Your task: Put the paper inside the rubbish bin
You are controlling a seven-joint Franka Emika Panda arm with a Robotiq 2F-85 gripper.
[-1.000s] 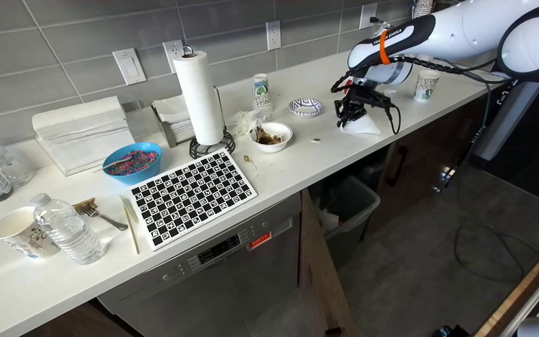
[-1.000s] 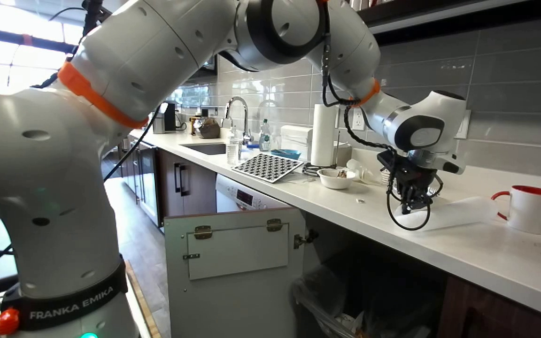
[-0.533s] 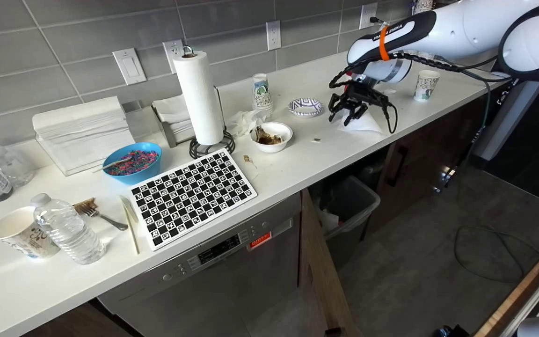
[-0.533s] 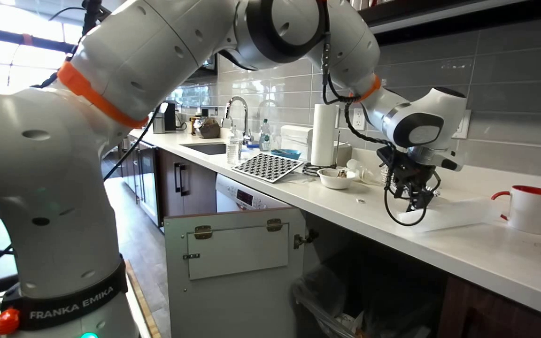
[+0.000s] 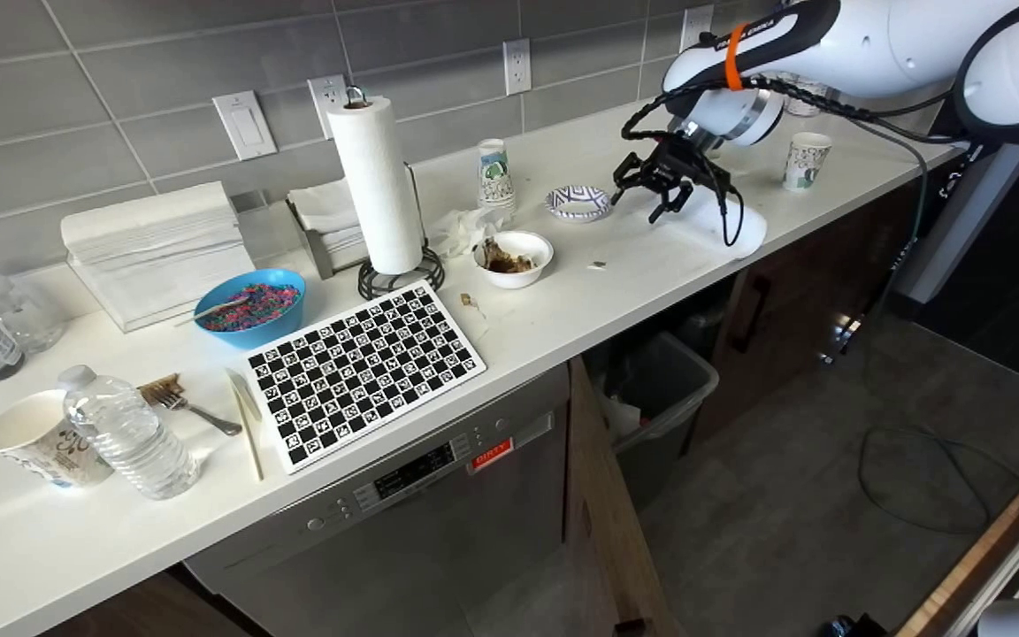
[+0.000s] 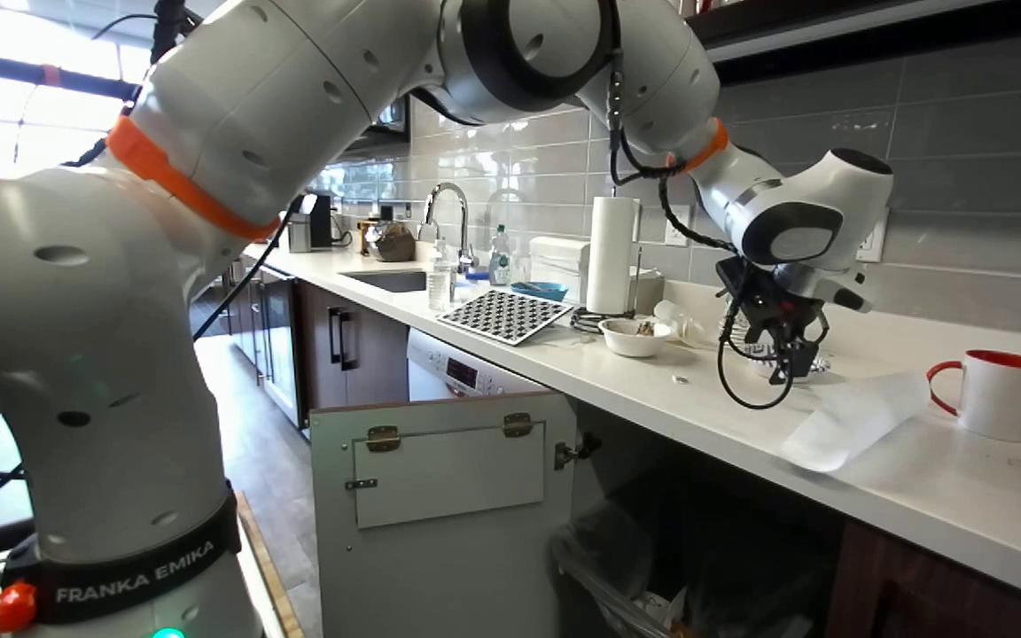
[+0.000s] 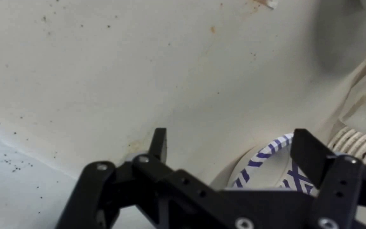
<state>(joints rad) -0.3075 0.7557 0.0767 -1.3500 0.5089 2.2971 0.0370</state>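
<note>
The white paper (image 6: 869, 416), loosely curled, lies on the counter, its near end by the front edge. Part of it is behind my gripper (image 5: 635, 209) in an exterior view, where a rounded end of the paper (image 5: 750, 234) shows. My gripper has its fingers spread wide above the counter, apart from the paper. In the wrist view nothing is between the fingertips of the gripper (image 7: 230, 131) but counter and part of a plate behind. The rubbish bin (image 5: 686, 376) stands below in the open cabinet, with a pale liner (image 6: 595, 585) and some rubbish in it.
A blue-patterned plate (image 5: 578, 203) and a white bowl (image 5: 512, 259) stand near the gripper. A red-lined mug (image 6: 1002, 394) is beside the paper, a paper cup (image 5: 806, 162) farther along. The open cabinet door (image 6: 444, 532) juts out beside the bin. A paper towel roll (image 5: 374, 186) stands upright.
My gripper has opened and lifted off the paper, shifting slightly toward the plate. Released, the paper's end has swung toward the counter's front edge.
</note>
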